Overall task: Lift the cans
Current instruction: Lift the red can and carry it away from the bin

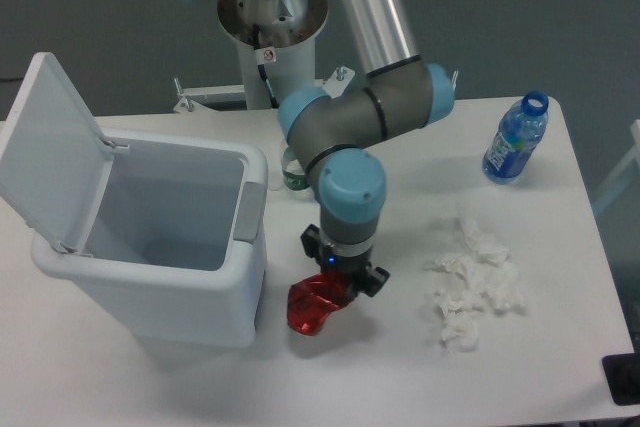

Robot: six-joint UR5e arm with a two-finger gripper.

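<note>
1. Pincer (338, 289) points straight down below the blue wrist joint and looks clamped on the top of the can (314, 306); the fingers are mostly hidden by the wrist, so the exact width between them cannot be read.
2. That red, dented can hangs tilted under the pincer, just right of the bin (160, 247) and above the tabletop (400, 367). Whether its lower end touches the tabletop I cannot tell.
3. Step in hand, as I judge it: carry the gripped can clear of the tabletop, to the right, away from the open bin.
4. To do it well, keep the squeeze firm but steady. A crumpled can gives under pressure and can slip or twist, since the hold looks off-centre, near one end.
5. Lift straight up first, high enough for the dangling lower end to clear the tabletop, then move sideways.
6. Go slowly on the sideways leg: a swinging can could brush the tissue wads.
7. Bottle (516, 139) and tissue wads (473, 282) lie well to the right.
</note>
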